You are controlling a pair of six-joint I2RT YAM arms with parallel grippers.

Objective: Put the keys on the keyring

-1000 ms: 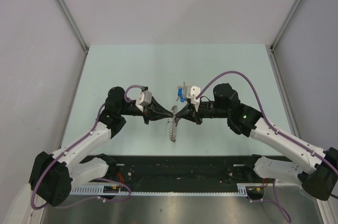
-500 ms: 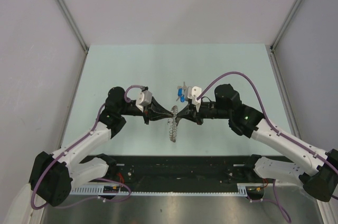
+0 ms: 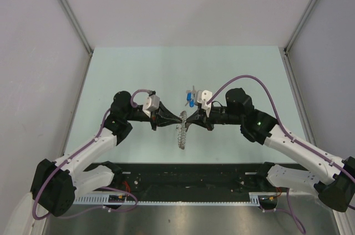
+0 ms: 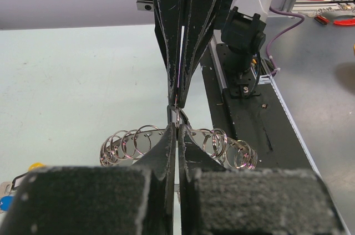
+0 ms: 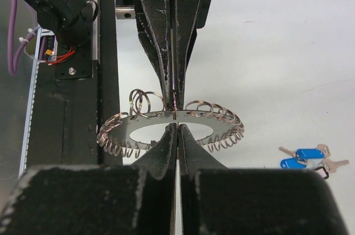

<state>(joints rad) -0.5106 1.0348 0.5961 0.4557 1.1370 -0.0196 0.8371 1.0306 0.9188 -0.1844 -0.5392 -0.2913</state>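
Silvery-grey and fringed with small wire loops, the keyring (image 5: 224,131) is held above the pale-green worktop (image 3: 138,69), pinched from opposite sides. The left fingers (image 4: 163,154) are pressed together on one spot of the rim and the right fingers (image 5: 188,149) on the same spot (tips nearly meeting). The keys (image 5: 307,157), blue-headed, lie on the worktop apart from the ring.

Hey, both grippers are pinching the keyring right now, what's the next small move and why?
Probably open the right gripper and back it off toward the keys, leaving the left gripper holding the keyring. Both are shut on the same spot of the ring, tip to tip, while the keys lie untouched on the table, nearer the right arm.
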